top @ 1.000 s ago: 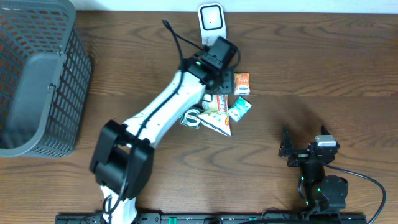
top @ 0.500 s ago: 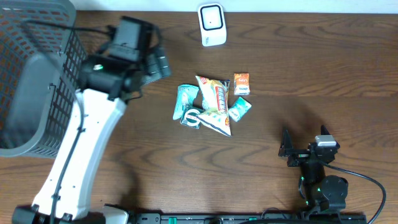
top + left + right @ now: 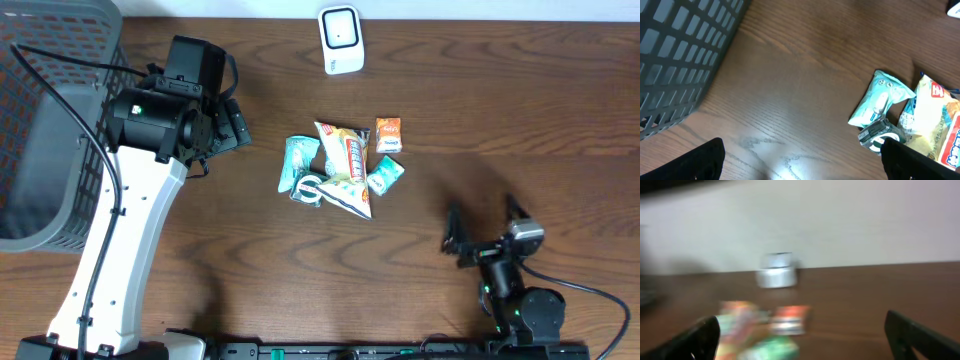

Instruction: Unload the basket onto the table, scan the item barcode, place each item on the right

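Dark wooden table (image 3: 560,110) all around; grey basket (image 3: 40,60) sits just left of the left gripper (image 3: 232,125), whose jaws stand wide and empty; snack packets (image 3: 340,168) lie heaped to its right, near but apart; they look light, crinkly and slippery, likely best pinched at a sealed edge; farther right, the right gripper (image 3: 482,228) gapes too, empty, well apart from them.

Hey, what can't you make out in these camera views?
Barcodes on the snack packets: too small, overhead view.
Scanner and packet labels: smeared by motion blur, right wrist view.
Yellow bag: cut off by right edge, left wrist view.
Basket: cut off by left edge, overhead view.
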Available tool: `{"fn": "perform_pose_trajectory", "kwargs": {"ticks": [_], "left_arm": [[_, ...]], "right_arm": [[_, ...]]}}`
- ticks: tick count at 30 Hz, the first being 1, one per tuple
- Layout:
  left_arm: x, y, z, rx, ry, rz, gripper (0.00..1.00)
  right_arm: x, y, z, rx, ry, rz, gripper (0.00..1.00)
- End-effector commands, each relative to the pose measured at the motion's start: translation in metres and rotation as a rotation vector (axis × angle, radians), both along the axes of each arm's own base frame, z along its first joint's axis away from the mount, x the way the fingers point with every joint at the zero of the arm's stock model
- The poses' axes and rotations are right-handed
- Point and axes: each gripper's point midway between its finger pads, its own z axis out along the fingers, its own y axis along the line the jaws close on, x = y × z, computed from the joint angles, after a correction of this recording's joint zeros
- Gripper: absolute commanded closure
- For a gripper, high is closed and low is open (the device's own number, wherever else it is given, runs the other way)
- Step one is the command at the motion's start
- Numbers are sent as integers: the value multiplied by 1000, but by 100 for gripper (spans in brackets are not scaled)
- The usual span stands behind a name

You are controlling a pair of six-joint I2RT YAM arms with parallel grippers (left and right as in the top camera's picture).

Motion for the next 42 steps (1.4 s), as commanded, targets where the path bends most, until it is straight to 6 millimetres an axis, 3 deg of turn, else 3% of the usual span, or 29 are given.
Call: {"fn": "perform_pose_trajectory", "kwargs": {"ticks": [1, 5, 10, 14, 17, 20, 24, 28, 33, 37, 42], "left_arm": [[1, 3, 2, 15, -3, 0, 2], [1, 3, 2, 15, -3, 0, 2], [1, 3, 2, 15, -3, 0, 2], [1, 3, 2, 15, -3, 0, 2], [1, 3, 2, 15, -3, 0, 2], [1, 3, 2, 15, -3, 0, 2], [1, 3, 2, 15, -3, 0, 2], [1, 3, 2, 15, -3, 0, 2], [1, 3, 2, 15, -3, 0, 2], [1, 3, 2, 15, -3, 0, 2], [1, 3, 2, 15, -3, 0, 2]], "right_arm": [[-43, 76, -1, 254, 154, 520, 1], [-44, 73, 26, 376, 105, 526, 1], [-54, 54, 93, 441, -188, 484, 1], [-67, 28, 145, 483, -411, 375, 1], [-71, 30, 173, 347, -456, 339, 1], [-53, 35, 185, 197, -360, 288, 1], [-16, 47, 196, 28, -158, 300, 1], [25, 66, 199, -29, 82, 406, 1], [76, 83, 170, -75, 447, 490, 1], [108, 100, 142, -116, 627, 548, 1], [127, 125, 114, -22, 734, 697, 1]]}}
